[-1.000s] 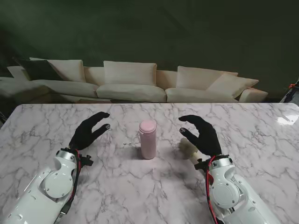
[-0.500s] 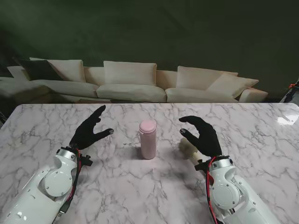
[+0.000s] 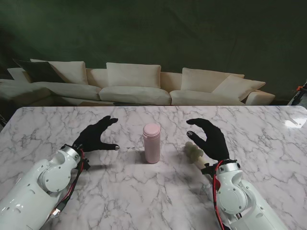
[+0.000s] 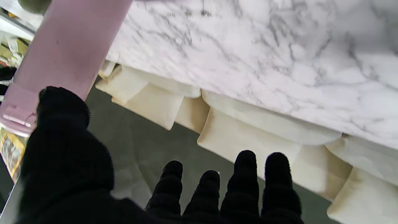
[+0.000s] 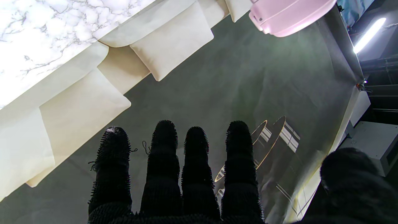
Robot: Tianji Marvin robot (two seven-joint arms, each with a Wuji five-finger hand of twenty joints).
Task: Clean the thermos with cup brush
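Observation:
A pink thermos (image 3: 152,143) stands upright with its lid on at the middle of the marble table (image 3: 144,191). It also shows in the left wrist view as the pink thermos (image 4: 65,46) and in the right wrist view by its lid (image 5: 289,14). The cup brush (image 3: 194,153), with a pale sponge head, lies right of the thermos, partly under my right hand (image 3: 209,139). That hand hovers open above the brush, holding nothing. My left hand (image 3: 96,135) is open to the left of the thermos, apart from it, thumb and fingers spread.
A cream sofa (image 3: 134,86) stands beyond the table's far edge against a dark green wall. A bright reflection (image 3: 293,122) lies at the table's far right corner.
My left hand has turned and dropped toward the table, its fingers now pointing at the thermos. My right hand has shifted slightly, uncovering more of the brush head.

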